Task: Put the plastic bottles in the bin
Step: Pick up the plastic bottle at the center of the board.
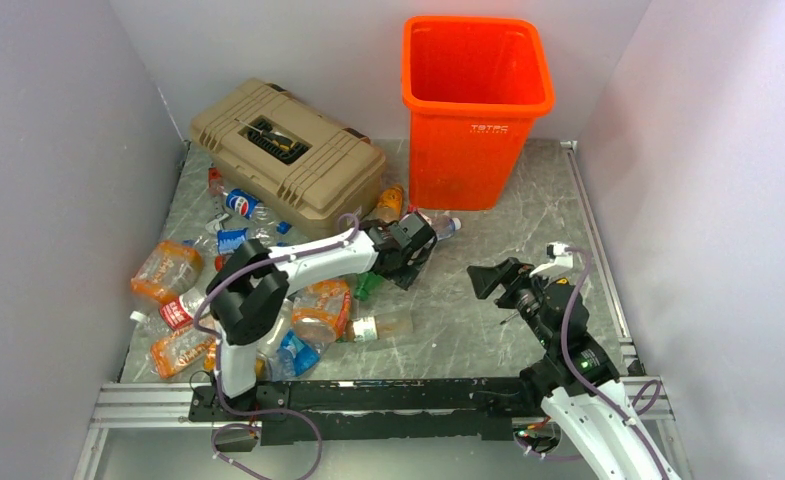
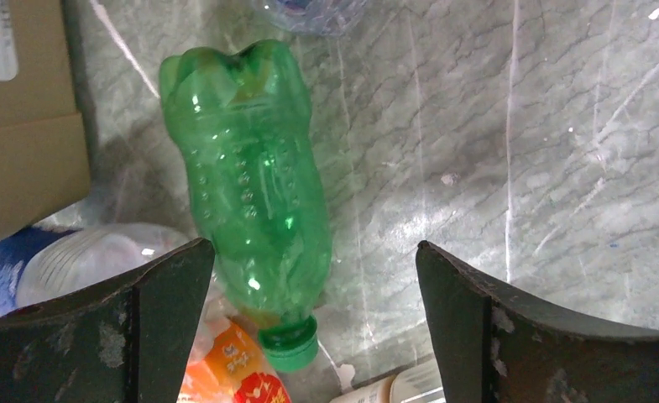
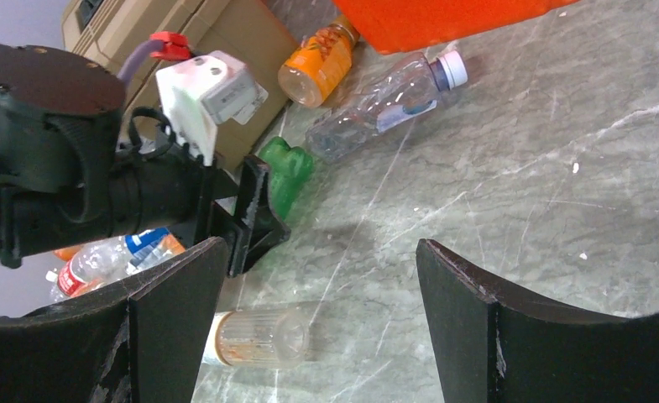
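The orange bin (image 1: pixel 473 150) stands at the back centre. My left gripper (image 1: pixel 408 250) is open and hovers over a green bottle (image 2: pixel 254 201) lying on the table, cap toward the camera. The bottle lies nearer the left finger (image 2: pixel 166 319); the jaws stand well apart around its neck end (image 2: pixel 313 248). The green bottle also shows in the right wrist view (image 3: pixel 288 172), behind the left gripper. My right gripper (image 1: pixel 493 280) is open and empty (image 3: pixel 321 243) above bare table. A clear ribbed bottle (image 1: pixel 383 325) lies between the arms (image 3: pixel 258 336).
A tan toolbox (image 1: pixel 288 150) sits back left. An orange bottle (image 1: pixel 388 203) and a clear white-capped bottle (image 1: pixel 446 226) lie by the bin's foot. Several crushed bottles (image 1: pixel 168 270) are piled on the left. Grey walls enclose the table.
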You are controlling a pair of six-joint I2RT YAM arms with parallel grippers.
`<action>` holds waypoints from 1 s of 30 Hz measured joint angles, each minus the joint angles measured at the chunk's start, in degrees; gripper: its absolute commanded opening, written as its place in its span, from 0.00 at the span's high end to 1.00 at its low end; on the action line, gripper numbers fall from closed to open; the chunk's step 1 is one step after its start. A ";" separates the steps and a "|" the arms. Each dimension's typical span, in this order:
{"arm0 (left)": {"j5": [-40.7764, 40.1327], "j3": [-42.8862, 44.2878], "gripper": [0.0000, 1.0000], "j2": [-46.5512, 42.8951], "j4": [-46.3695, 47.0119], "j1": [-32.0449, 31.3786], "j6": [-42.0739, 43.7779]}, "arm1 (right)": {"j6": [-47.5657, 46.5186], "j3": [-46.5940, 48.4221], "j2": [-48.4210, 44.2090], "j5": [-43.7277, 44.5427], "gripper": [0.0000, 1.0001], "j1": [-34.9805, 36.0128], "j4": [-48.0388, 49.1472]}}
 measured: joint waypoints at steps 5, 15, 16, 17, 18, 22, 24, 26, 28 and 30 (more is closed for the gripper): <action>1.81 2.93 0.05 4.22 -0.44 1.57 2.12 | 0.02 0.00 0.85 -0.02 0.13 0.00 0.02; 3.69 3.45 0.19 8.24 -0.35 3.13 3.06 | 0.02 0.00 0.94 -0.02 0.13 0.00 0.00; 4.02 3.45 0.21 8.24 -0.31 3.15 3.06 | 0.02 0.00 0.94 -0.02 0.13 0.00 0.00; 4.24 3.48 0.23 8.24 -0.22 3.15 3.02 | 0.02 0.00 0.94 -0.02 0.13 0.00 0.00; 4.48 3.48 0.25 8.24 -0.09 3.15 3.02 | 0.02 0.00 0.94 -0.02 0.13 0.00 0.02; 5.01 3.48 0.37 8.24 0.46 3.15 2.95 | 0.02 0.00 0.94 0.00 0.13 0.00 0.00; 5.14 3.45 0.42 8.24 0.74 3.15 2.73 | 0.02 0.00 0.94 0.00 0.13 0.00 -0.02; 5.35 3.34 0.45 8.04 1.29 3.15 2.38 | 0.02 0.00 0.92 0.00 0.13 0.00 -0.02; 5.53 2.45 0.51 6.71 1.86 3.13 2.27 | 0.00 0.02 0.81 0.00 0.13 0.00 -0.04; 5.75 1.05 0.57 3.26 1.60 3.15 2.21 | -0.04 0.17 0.79 0.00 0.13 0.00 -0.07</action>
